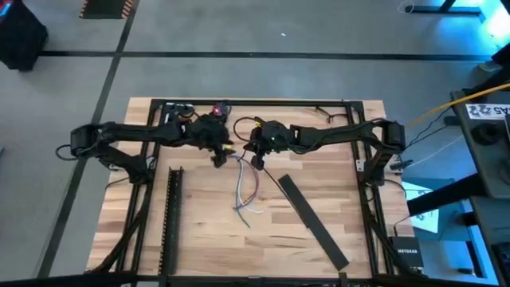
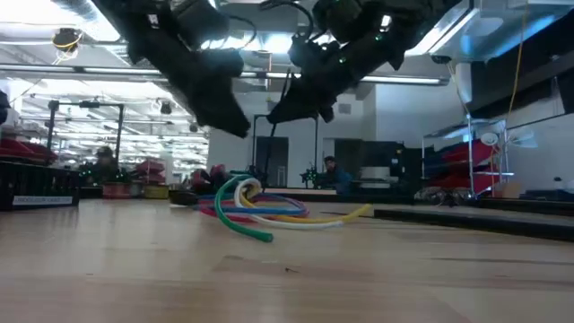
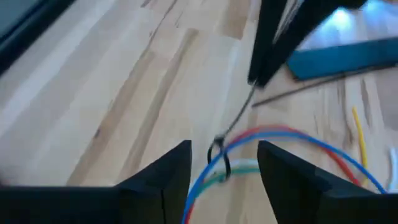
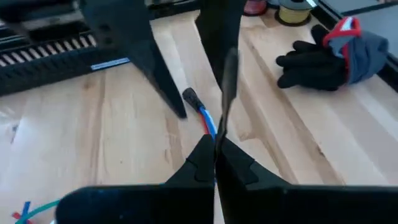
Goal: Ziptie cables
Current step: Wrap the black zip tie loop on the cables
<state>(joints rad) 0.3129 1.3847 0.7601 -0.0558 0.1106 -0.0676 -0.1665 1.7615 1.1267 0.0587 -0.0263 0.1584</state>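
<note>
The cables (image 1: 247, 193) are a loose bundle of curved coloured wires lying mid-table, also in the low view (image 2: 260, 208). A thin dark zip-tie loops around them (image 3: 219, 159), and its tail rises to my right gripper (image 4: 216, 144), which is shut on it above the bundle's far end (image 1: 256, 159). My left gripper (image 3: 224, 171) is open just left of it (image 1: 217, 159). It hovers with one finger on either side of the looped spot and touches nothing. My right gripper pinches the zip-tie's thin tail (image 4: 219, 124) between its two shut fingertips, coming from above and slanting down. The tail runs nearly straight from the fingertips (image 3: 260, 71) down to the loop around the cables, which stay on the table.
A long flat black bar (image 1: 312, 222) lies diagonally at the right. A black slotted rail (image 1: 171, 217) runs along the left side. A dark glove with a red patch (image 4: 329, 53) and small rolls (image 4: 292, 11) sit at the far edge. Bare wood lies near the front.
</note>
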